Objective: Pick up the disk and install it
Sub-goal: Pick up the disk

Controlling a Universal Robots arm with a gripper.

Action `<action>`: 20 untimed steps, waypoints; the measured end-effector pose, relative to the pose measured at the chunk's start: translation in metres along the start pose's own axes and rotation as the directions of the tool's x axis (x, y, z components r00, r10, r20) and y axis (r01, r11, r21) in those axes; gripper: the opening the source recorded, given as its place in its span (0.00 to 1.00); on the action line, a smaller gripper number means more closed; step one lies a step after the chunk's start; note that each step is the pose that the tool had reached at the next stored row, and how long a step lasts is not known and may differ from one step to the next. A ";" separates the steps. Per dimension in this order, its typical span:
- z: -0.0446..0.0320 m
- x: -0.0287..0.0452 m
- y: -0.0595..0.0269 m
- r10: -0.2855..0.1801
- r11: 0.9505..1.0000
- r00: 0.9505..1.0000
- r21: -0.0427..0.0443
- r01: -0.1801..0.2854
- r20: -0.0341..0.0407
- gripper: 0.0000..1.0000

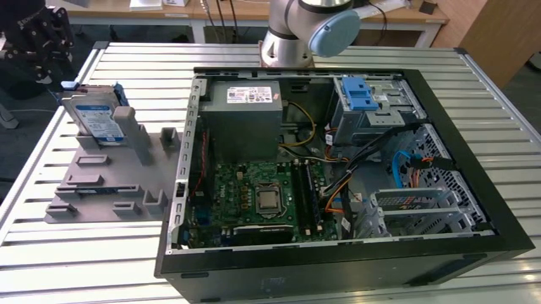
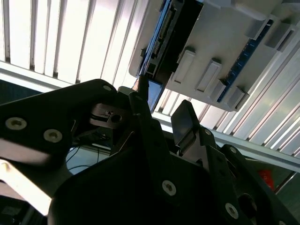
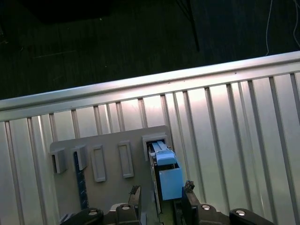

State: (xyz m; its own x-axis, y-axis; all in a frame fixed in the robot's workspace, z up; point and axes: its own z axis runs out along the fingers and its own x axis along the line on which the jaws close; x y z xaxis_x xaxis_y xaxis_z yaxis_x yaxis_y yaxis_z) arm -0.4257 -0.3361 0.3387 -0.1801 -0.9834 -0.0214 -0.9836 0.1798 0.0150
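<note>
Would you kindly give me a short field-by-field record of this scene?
disk: upright in a tray slot
tray: grey, on the table, to the exterior view's left of the case
case: open, innards showing
claw: open, aimed at the disk, apart from it
progress: disk not yet picked up

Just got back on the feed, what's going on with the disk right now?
The gripper is open; in the first wrist view its fingertips flank the blue-edged end of the disk without closing on it. The disk stands on edge in a slot of the grey tray, on the slatted table beside the open computer case. It is not yet installed.
</note>
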 end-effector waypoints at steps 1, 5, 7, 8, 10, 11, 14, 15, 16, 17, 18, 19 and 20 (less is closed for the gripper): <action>0.0007 -0.0002 0.0001 -0.001 1.000 1.000 0.000 0.001 0.000 0.47; 0.0036 -0.0011 0.0004 -0.014 1.000 1.000 0.000 0.014 0.000 0.47; 0.0052 -0.0015 0.0005 -0.023 1.000 1.000 -0.001 0.023 0.000 0.47; 0.0059 -0.0015 0.0005 -0.027 1.000 1.000 -0.001 0.027 0.000 0.47; 0.0075 -0.0016 0.0008 -0.034 0.999 0.999 -0.001 0.034 -0.001 0.48; 0.0085 -0.0016 0.0009 -0.037 0.999 0.999 -0.001 0.037 -0.001 0.55; 0.0112 -0.0017 0.0013 -0.050 0.999 0.999 -0.001 0.050 -0.001 0.55; 0.0121 -0.0017 0.0014 -0.054 0.999 0.999 -0.001 0.054 -0.001 0.55; 0.0129 -0.0018 0.0015 -0.057 0.998 0.998 -0.001 0.057 -0.001 0.55; 0.0136 -0.0021 0.0015 -0.060 0.998 0.998 -0.001 0.060 -0.002 0.55; 0.0143 -0.0026 0.0017 -0.062 0.998 0.998 -0.001 0.062 -0.002 0.55; 0.0150 -0.0031 0.0018 -0.063 0.998 0.998 -0.001 0.063 -0.002 0.55; 0.0157 -0.0037 0.0020 -0.064 0.998 0.998 -0.001 0.064 -0.002 0.55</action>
State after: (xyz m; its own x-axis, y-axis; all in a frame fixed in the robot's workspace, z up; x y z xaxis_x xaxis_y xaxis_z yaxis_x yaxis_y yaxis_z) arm -0.4271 -0.3317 0.3231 -0.1172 -0.9929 -0.0206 -0.9930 0.1169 0.0150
